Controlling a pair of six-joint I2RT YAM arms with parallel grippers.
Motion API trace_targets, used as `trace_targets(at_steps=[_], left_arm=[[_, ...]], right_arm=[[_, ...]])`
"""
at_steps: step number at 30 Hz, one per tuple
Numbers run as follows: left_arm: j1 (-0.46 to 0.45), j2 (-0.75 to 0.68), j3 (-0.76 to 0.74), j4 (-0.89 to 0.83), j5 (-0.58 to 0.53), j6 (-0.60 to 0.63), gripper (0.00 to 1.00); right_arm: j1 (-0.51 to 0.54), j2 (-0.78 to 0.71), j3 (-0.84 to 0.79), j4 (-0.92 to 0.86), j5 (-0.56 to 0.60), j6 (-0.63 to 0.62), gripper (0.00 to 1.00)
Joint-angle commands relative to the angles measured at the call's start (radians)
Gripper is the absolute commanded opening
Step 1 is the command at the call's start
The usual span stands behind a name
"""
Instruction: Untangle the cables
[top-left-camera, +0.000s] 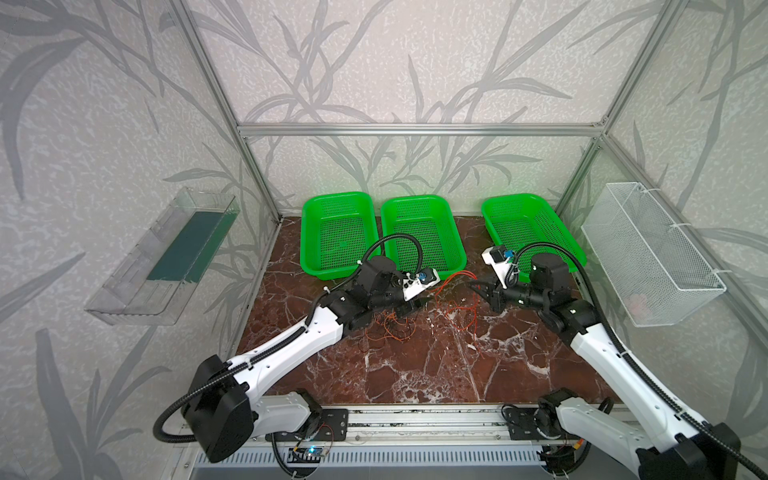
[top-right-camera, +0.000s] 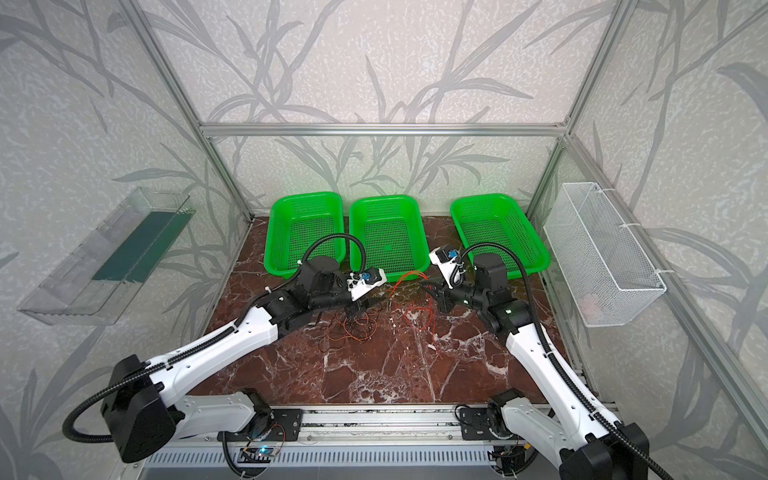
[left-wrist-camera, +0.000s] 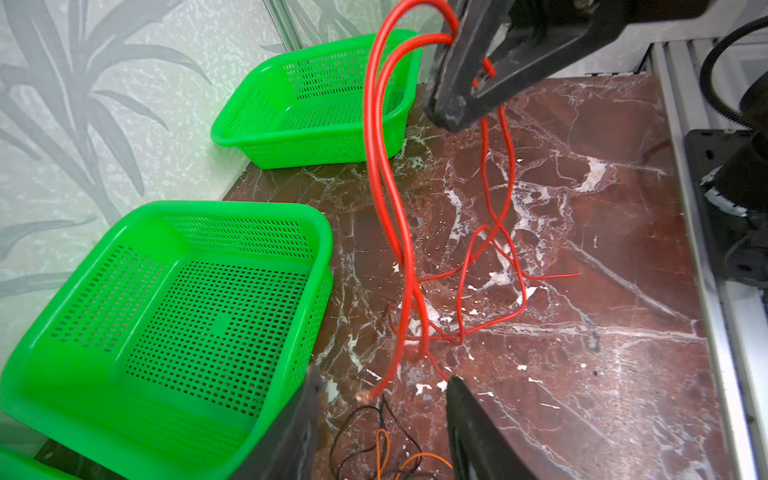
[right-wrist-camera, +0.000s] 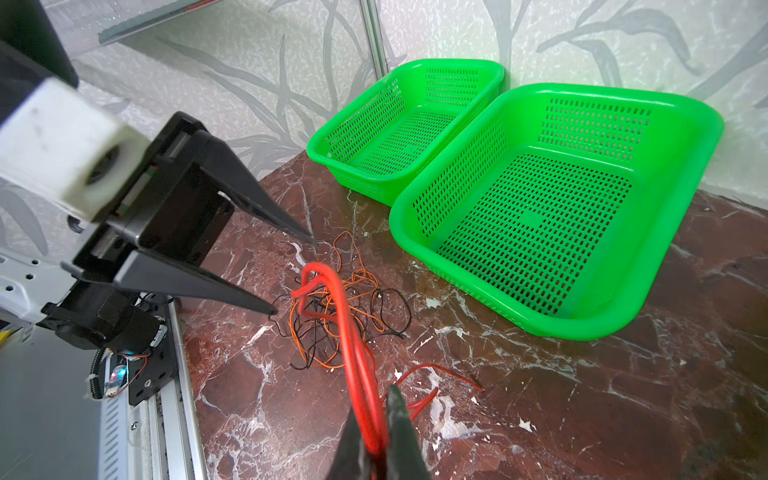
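A thick red cable (top-left-camera: 455, 279) loops up from the marble table (top-left-camera: 415, 365) into my right gripper (right-wrist-camera: 374, 409), which is shut on a doubled strand of it (right-wrist-camera: 351, 332). In the left wrist view that gripper (left-wrist-camera: 457, 110) hangs above the table with the red cable (left-wrist-camera: 374, 166) draped down. A loose tangle of thin orange and black cables (top-left-camera: 390, 328) lies under my left gripper (top-left-camera: 417, 306). In the left wrist view the left gripper (left-wrist-camera: 382, 378) stands open just above the tangle (left-wrist-camera: 382, 449). The red cable's bare end dangles between its fingertips, untouched.
Three green perforated baskets (top-left-camera: 336, 196) (top-left-camera: 415, 199) (top-left-camera: 515, 198) stand along the back wall. A white wire basket (top-left-camera: 648, 253) hangs on the right wall and a clear tray (top-left-camera: 166, 257) on the left wall. An aluminium rail (top-left-camera: 415, 419) runs along the front edge.
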Motion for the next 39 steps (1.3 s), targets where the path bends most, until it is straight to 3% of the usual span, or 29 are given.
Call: trace_targets(at_steps=[1, 9, 12, 14, 18, 20, 24, 32, 36, 39], left_arm=[[-0.004, 0.036, 0.048, 0.016, -0.009, 0.060, 0.43], [-0.004, 0.091, 0.084, 0.021, 0.022, 0.085, 0.30], [-0.005, 0.094, 0.095, 0.035, 0.042, 0.083, 0.00], [-0.007, 0.082, 0.105, 0.037, 0.043, 0.086, 0.00], [-0.021, 0.048, 0.152, -0.017, 0.041, 0.113, 0.00], [-0.034, 0.029, 0.184, -0.062, 0.039, 0.128, 0.00], [-0.052, 0.002, 0.236, -0.116, 0.040, 0.137, 0.00], [-0.061, 0.006, 0.353, -0.095, 0.031, 0.114, 0.00], [-0.061, 0.021, 0.424, -0.091, -0.009, 0.117, 0.00], [-0.061, 0.044, 0.504, -0.095, -0.027, 0.116, 0.00]], right_arm=[[0.006, 0.002, 0.036, 0.024, -0.032, -0.007, 0.00], [0.007, 0.002, 0.034, 0.029, -0.039, -0.007, 0.00], [0.007, 0.003, 0.028, 0.029, -0.017, -0.007, 0.00], [0.007, 0.004, 0.018, 0.024, 0.020, -0.012, 0.08], [0.006, 0.005, 0.006, -0.016, 0.142, -0.023, 0.49], [0.005, 0.008, 0.013, -0.053, 0.229, -0.030, 0.56], [-0.002, 0.012, 0.043, -0.118, 0.322, -0.042, 0.62], [-0.003, -0.024, 0.032, -0.105, 0.204, -0.084, 0.66], [-0.002, -0.004, 0.029, -0.153, 0.227, -0.088, 0.68], [-0.008, 0.048, -0.003, -0.156, 0.283, -0.010, 0.68]])
